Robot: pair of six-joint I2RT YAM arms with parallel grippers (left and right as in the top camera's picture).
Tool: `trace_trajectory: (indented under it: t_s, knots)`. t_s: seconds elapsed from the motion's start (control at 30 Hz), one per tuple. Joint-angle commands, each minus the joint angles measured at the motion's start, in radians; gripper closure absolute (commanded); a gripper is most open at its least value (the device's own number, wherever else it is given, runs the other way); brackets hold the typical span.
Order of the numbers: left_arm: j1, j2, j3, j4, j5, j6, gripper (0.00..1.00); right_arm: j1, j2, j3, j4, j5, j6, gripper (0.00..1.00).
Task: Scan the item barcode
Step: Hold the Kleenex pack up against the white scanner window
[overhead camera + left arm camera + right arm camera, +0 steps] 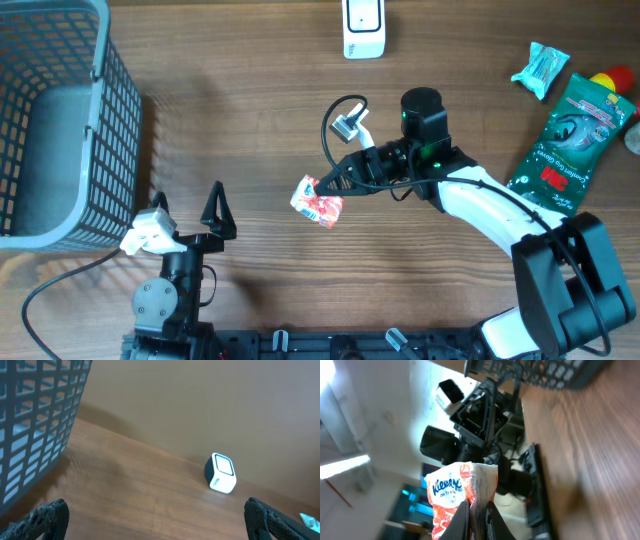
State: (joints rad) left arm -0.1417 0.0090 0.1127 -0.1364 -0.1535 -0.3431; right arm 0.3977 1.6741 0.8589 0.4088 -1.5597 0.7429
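My right gripper (322, 188) is shut on a small red-and-white Kleenex tissue pack (317, 201), held above the table's middle. In the right wrist view the pack (457, 494) sits pinched between the two black fingers (462, 520), its printed face turned left; no barcode shows. The white barcode scanner (363, 27) stands at the table's far edge; it shows in the left wrist view as a white box (220, 473). My left gripper (214, 212) moves near the front left, open, with nothing between its fingertips (46, 519).
A grey mesh basket (55, 120) fills the left side. A green snack bag (572, 130), a teal packet (541, 68) and a red-and-yellow item (616, 80) lie at the right. The cable of the silver wrist camera loops beside the right arm.
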Motion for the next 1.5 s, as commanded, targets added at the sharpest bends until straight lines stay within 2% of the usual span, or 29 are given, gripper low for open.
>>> trace_trajectory:
  t_s: [0.0,0.07,0.17,0.2,0.37,0.47,0.6,0.73,0.83,1.07,1.23,1.33,1.47]
  knots:
    - [0.007,-0.002,-0.006,-0.076,-0.016,-0.013,0.0,-0.007,-0.018,-0.003,0.046,-0.056,-0.383,0.96]
    - [0.007,-0.002,-0.006,-0.145,-0.016,-0.013,0.0,-0.025,-0.018,-0.003,0.087,0.019,-0.47,0.95]
    - [0.007,0.002,-0.004,-0.217,-0.016,-0.013,0.0,-0.064,-0.018,-0.003,0.113,0.254,-0.482,0.96]
    - [0.007,0.003,-0.004,-0.219,-0.016,-0.013,0.0,-0.086,-0.018,-0.003,0.066,0.482,-0.483,0.96]
    - [0.007,0.003,-0.004,-0.219,-0.016,-0.013,0.0,-0.074,-0.017,-0.003,-0.135,1.108,-0.672,0.95]
    - [0.007,0.003,-0.004,-0.219,-0.016,-0.013,0.0,-0.065,-0.017,-0.001,-0.164,1.31,-0.772,0.96]
    - [0.007,0.003,-0.004,-0.219,-0.016,-0.013,0.0,-0.065,-0.017,0.038,-0.134,1.547,-0.823,0.95]
    - [0.007,0.003,-0.004,-0.219,-0.016,-0.013,0.0,-0.065,0.01,0.132,-0.057,1.694,-0.991,0.96]
    - [0.007,0.003,-0.004,-0.219,-0.016,-0.013,0.0,-0.065,0.081,0.255,-0.051,1.731,-1.076,0.96]
    - [0.007,0.003,-0.004,-0.219,-0.016,-0.013,0.0,-0.074,0.388,0.636,-0.115,1.786,-1.164,0.96]
    - [0.007,0.003,-0.004,-0.219,-0.016,-0.013,0.0,-0.075,0.607,0.914,-0.222,1.794,-1.191,0.96]
    - [0.007,0.003,-0.004,-0.219,-0.016,-0.013,0.0,-0.072,0.668,0.979,-0.242,1.827,-1.215,0.96]
    - [0.007,0.003,-0.004,-0.219,-0.016,-0.013,0.0,-0.073,0.683,0.98,-0.241,1.831,-1.226,0.96]
